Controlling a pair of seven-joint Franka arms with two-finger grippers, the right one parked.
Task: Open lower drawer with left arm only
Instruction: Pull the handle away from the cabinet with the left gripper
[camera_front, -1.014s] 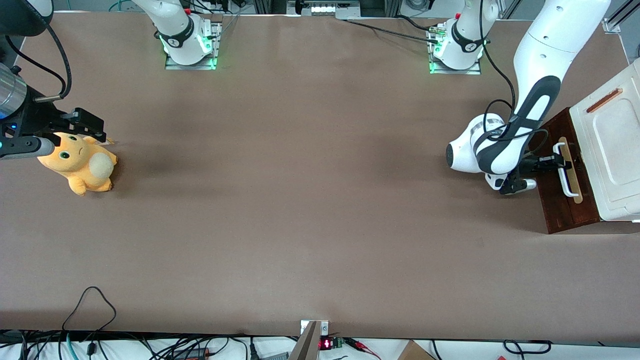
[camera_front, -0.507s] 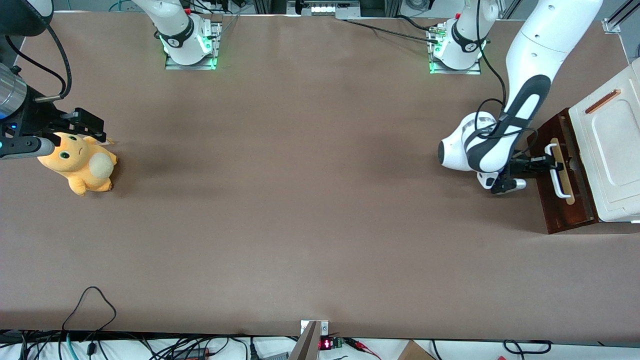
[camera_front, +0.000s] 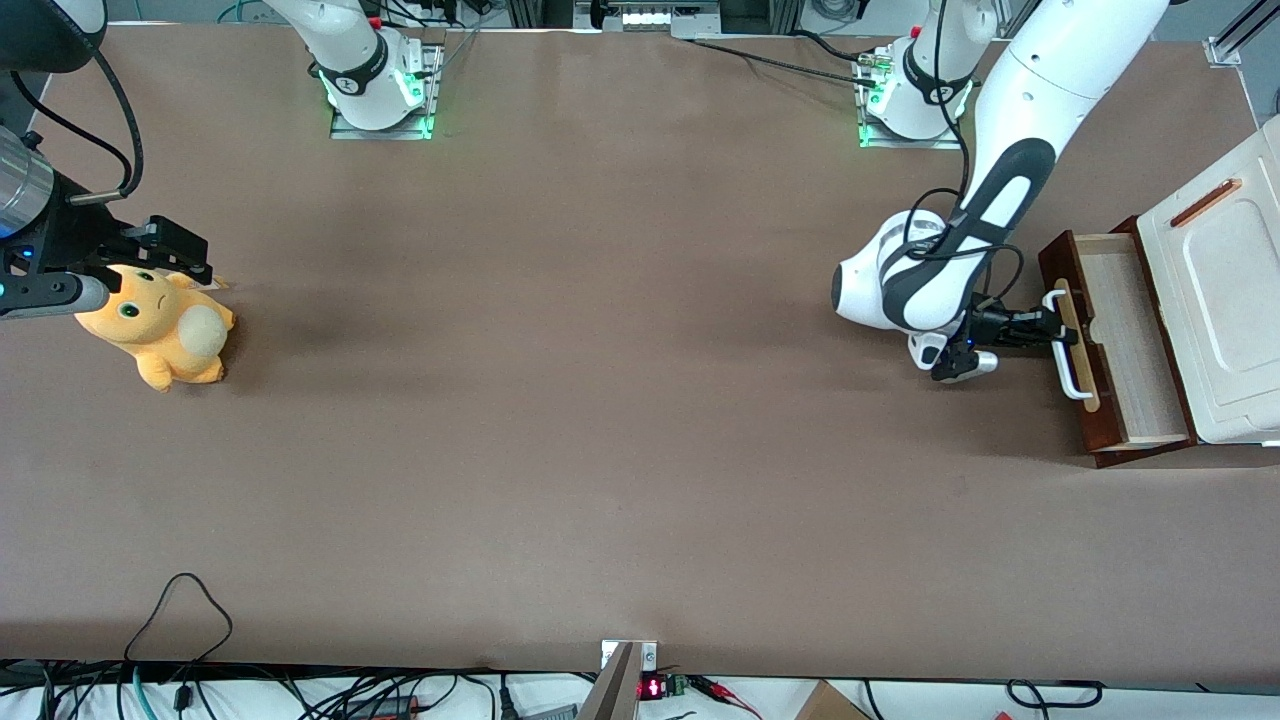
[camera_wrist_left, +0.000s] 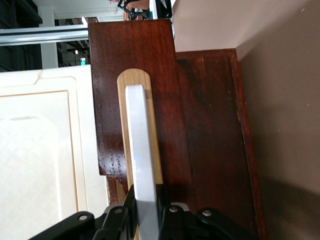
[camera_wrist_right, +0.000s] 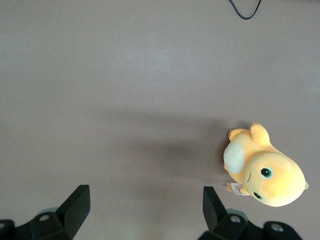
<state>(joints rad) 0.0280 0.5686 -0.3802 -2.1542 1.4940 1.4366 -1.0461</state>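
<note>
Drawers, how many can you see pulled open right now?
1. The lower drawer stands pulled out from under the cream cabinet top, its pale inside showing. The gripper is shut on its white handle. Others may be hidden.

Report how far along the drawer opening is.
Done: the lower drawer is pulled out, its pale inside showing. In hand: the left arm's gripper is shut on the white handle. Left: perhaps a little more pull, then release.
</note>
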